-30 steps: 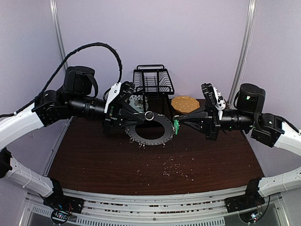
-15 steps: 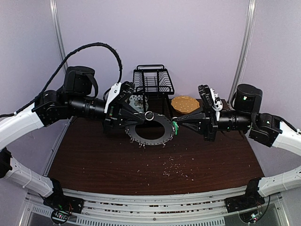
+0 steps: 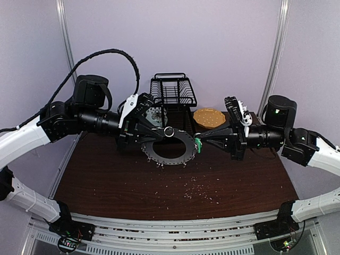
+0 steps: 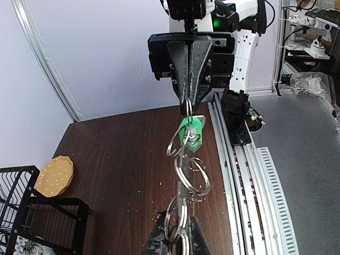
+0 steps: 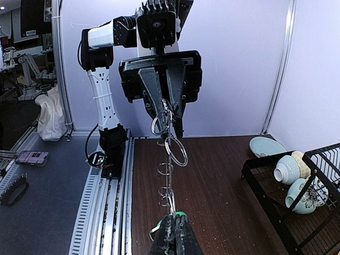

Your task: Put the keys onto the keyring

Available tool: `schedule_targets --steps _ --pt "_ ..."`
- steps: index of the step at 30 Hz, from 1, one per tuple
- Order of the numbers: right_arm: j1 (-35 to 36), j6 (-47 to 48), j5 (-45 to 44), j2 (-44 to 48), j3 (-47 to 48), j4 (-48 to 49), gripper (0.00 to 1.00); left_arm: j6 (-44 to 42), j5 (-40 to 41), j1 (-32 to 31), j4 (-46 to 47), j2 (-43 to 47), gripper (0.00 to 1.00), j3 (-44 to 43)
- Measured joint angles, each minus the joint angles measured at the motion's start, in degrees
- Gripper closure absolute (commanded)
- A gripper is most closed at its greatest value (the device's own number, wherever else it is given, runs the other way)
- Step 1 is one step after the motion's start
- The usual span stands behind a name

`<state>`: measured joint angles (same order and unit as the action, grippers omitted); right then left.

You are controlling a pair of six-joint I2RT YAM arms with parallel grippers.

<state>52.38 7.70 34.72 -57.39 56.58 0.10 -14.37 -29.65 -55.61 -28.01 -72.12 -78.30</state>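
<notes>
Left gripper (image 3: 152, 135) clamped on left rim of keyring (image 3: 175, 157); ring held in air above table (image 3: 106, 180), not resting on it. Right gripper (image 3: 202, 142) pinched tight on green key (image 3: 198, 143). Key at ring's right rim, against wire loops; threaded or not, cannot tell. Wrist views: ring seen edge-on, loops strung between both grippers, which face each other. Crumbs (image 3: 201, 189) scattered on table nearer front. Wire rack (image 3: 173, 91) and tan disc (image 3: 207, 117) behind ring.
</notes>
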Motion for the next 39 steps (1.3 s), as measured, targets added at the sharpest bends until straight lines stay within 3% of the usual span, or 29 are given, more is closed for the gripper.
schedule_targets --steps 32,39 --pt "0.2 1.2 -1.1 -0.2 -0.2 -0.7 1.0 0.0 -0.1 0.0 -0.1 -0.2 1.0 -0.2" --pt "0.3 1.1 -2.4 -0.4 0.0 -1.5 1.0 0.2 3.3 -0.3 -3.6 -2.2 1.0 -3.5"
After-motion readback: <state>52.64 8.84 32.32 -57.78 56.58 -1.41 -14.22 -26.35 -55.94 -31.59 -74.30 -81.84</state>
